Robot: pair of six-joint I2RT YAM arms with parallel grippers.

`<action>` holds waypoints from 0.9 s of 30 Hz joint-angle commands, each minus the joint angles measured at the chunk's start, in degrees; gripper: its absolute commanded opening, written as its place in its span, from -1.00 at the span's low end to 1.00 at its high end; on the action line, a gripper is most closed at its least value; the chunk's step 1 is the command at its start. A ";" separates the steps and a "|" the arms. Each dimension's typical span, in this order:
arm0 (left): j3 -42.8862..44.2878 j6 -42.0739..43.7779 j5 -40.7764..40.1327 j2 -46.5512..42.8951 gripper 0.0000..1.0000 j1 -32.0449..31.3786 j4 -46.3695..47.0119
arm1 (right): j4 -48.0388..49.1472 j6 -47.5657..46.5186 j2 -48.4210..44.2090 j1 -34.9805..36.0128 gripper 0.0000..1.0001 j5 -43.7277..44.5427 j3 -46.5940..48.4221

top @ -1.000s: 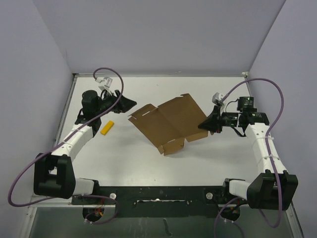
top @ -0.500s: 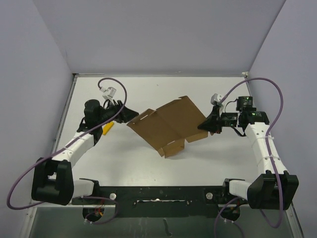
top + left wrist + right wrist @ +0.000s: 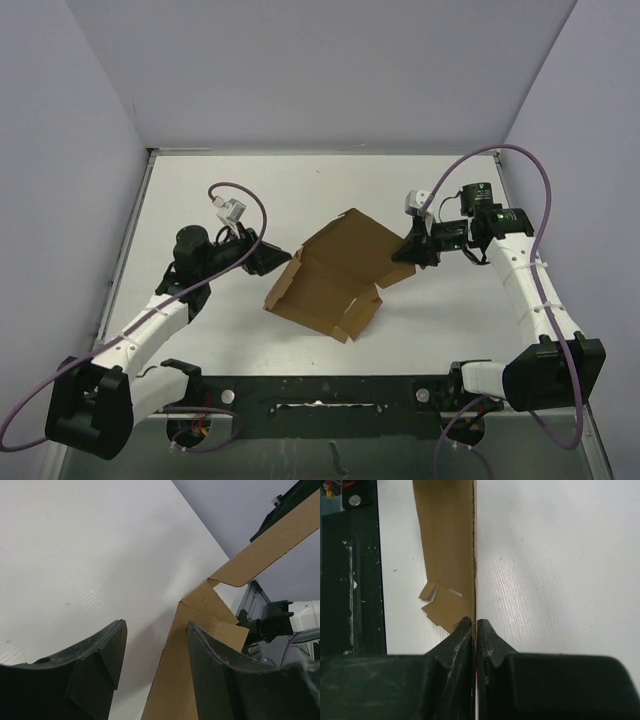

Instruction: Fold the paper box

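Observation:
The paper box [image 3: 335,270] is a brown cardboard die-cut sheet, partly raised off the white table [image 3: 300,190] at mid-table. My right gripper [image 3: 410,250] is shut on its right edge; in the right wrist view the sheet [image 3: 451,555] runs edge-on out from between the closed fingertips [image 3: 466,630]. My left gripper [image 3: 275,260] is open at the sheet's left edge. In the left wrist view a cardboard flap [image 3: 177,680] stands between the spread fingers [image 3: 220,675], against the right one, with a folded panel [image 3: 270,545] above.
The black mounting rail [image 3: 320,390] runs along the near edge, and shows in the right wrist view [image 3: 350,580]. Grey walls close in the table on three sides. Purple cables [image 3: 520,160] loop over both arms.
My left gripper has moved right and nearer to reach the sheet's left edge. The right gripper has barely moved and still holds the sheet, which now stands more folded up. The yellow block is hidden.

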 commanded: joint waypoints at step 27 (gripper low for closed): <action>-10.68 -5.08 -7.98 -19.70 0.38 -3.90 -1.51 | -1.26 -3.42 -0.87 -0.53 -1.00 0.68 4.52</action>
